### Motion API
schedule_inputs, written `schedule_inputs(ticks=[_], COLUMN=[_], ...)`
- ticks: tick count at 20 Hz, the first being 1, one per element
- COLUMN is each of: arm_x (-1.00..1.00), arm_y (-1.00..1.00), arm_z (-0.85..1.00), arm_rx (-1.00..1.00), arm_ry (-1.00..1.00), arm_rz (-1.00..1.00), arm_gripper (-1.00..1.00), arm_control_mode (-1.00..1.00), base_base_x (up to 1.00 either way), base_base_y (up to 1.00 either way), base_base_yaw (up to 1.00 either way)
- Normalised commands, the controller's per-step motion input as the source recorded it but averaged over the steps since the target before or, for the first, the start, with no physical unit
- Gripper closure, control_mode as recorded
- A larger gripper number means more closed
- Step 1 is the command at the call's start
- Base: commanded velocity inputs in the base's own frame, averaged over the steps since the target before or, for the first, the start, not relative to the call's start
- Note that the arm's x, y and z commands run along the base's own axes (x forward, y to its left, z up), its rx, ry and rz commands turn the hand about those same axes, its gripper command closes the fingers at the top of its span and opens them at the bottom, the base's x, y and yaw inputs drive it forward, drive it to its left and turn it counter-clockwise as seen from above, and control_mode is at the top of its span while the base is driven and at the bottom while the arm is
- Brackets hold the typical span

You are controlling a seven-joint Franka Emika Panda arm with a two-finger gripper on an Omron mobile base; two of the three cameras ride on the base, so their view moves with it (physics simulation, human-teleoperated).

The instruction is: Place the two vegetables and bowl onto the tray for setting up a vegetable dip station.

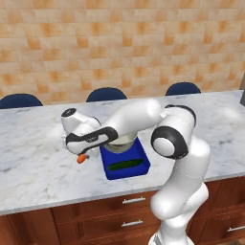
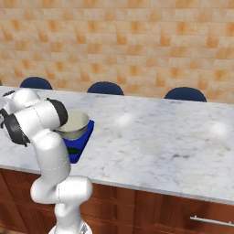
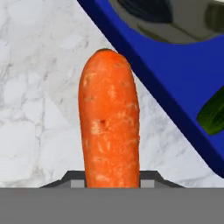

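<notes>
My gripper (image 1: pixel 80 154) is shut on the orange carrot (image 1: pixel 82 158), low over the marble counter just left of the blue tray (image 1: pixel 109 171). In the hand view the carrot (image 3: pixel 110 122) stands up between the jaws of the gripper (image 3: pixel 109 179), with the tray's rim (image 3: pixel 144 74) to its right. The dark green cucumber (image 1: pixel 126 164) lies on the tray's near half and also shows as the cucumber (image 3: pixel 214 111) and the cucumber (image 2: pixel 73 150). The pale bowl (image 2: pixel 73 125) sits on the tray's (image 2: pixel 87 132) far half; my arm partly hides the bowl (image 1: pixel 119 144).
The white marble counter (image 1: pixel 38 158) runs wide to both sides, with open surface to the right (image 2: pixel 160 132). Three dark blue chair backs (image 1: pixel 106 94) stand behind it against the tiled wall. Wooden drawers (image 1: pixel 127 206) sit under the near edge.
</notes>
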Motion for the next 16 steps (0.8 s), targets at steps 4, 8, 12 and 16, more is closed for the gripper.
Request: schedule_inputs(ticks=[4,8,12,16], arm_x=[-0.34,-0.49,-0.16,0.0], arm_y=[-0.19,-0.17,-0.4,-0.53], arm_z=[0.55,0.15,-0.05,-0.06], arm_rx=[0.0,0.0,0.0,-0.01], arm_ry=[-0.01,-0.01,-0.01,-0.01], arm_rz=[-0.28,-0.26,-0.3,-0.29], arm_gripper=[1.0,1.0,1.0,1.0], arm_control_mode=[-1.0,-1.0,-1.0,-1.0], base_base_x=[0.0,0.0,0.0,0.0], base_base_y=[0.0,0.0,0.0,0.0], base_base_yaw=[0.0,0.0,0.0,0.0])
